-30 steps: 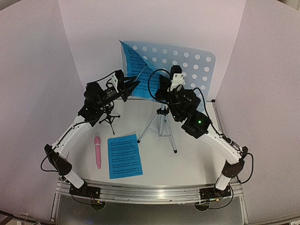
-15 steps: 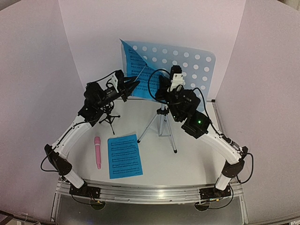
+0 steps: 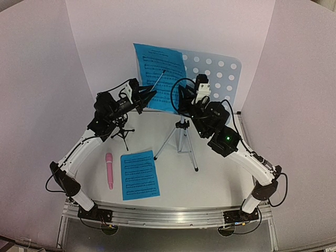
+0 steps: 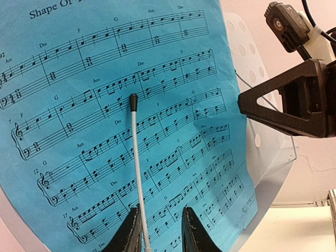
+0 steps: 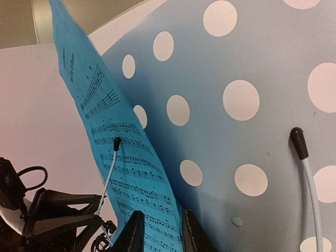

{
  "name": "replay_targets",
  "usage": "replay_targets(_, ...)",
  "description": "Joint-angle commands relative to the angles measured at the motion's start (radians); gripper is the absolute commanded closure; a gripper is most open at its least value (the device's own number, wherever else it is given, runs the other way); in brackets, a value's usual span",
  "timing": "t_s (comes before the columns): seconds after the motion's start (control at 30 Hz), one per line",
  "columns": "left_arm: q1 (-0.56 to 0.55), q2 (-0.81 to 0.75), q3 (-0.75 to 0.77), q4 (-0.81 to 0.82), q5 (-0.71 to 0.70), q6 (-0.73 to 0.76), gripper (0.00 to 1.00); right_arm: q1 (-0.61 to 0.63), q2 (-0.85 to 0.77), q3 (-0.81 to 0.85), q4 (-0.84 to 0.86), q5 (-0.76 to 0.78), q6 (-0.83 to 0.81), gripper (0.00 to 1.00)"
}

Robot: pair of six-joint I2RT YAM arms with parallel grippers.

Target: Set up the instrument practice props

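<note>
The blue printed sheet-music page [image 4: 105, 105] is leaning against the pale-blue perforated music-stand desk [image 3: 226, 71], which is standing on silver tripod legs [image 3: 181, 139] on the white surface [image 3: 215, 178]. The left tool [image 4: 160, 218] is sitting narrowly parted, with a thin silver black-tipped retaining wire [image 4: 135, 152] passing through its gap. The right tool [image 5: 160, 220] is likewise narrowly parted around the page's edge. A second blue page [image 3: 139, 174], a pink stick microphone [image 3: 109, 170] and a small black tripod mic mount [image 3: 123, 131] are resting on the surface.
</note>
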Motion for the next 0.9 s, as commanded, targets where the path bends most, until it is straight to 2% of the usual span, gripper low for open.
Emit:
replay_targets(0.0,-0.007,-0.015,0.001,-0.009,0.006,0.028,0.73,0.001,-0.071,-0.031,0.034,-0.014,0.040,0.74)
replay_targets(0.27,-0.006,-0.025,0.018,-0.032,0.001,0.054,0.71,0.015,-0.121,-0.082,0.059,-0.004,0.048,0.66)
replay_targets(0.5,-0.005,-0.045,0.034,-0.072,0.008,0.080,0.68,0.029,-0.150,-0.113,0.060,-0.005,0.045,0.66)
replay_targets(0.67,0.007,-0.082,0.049,-0.139,0.002,0.110,0.62,0.033,-0.165,-0.147,0.017,0.010,0.077,0.64)
replay_targets(0.87,0.027,-0.172,0.037,-0.226,-0.030,0.143,0.47,0.044,-0.161,-0.134,-0.107,0.025,0.113,0.56)
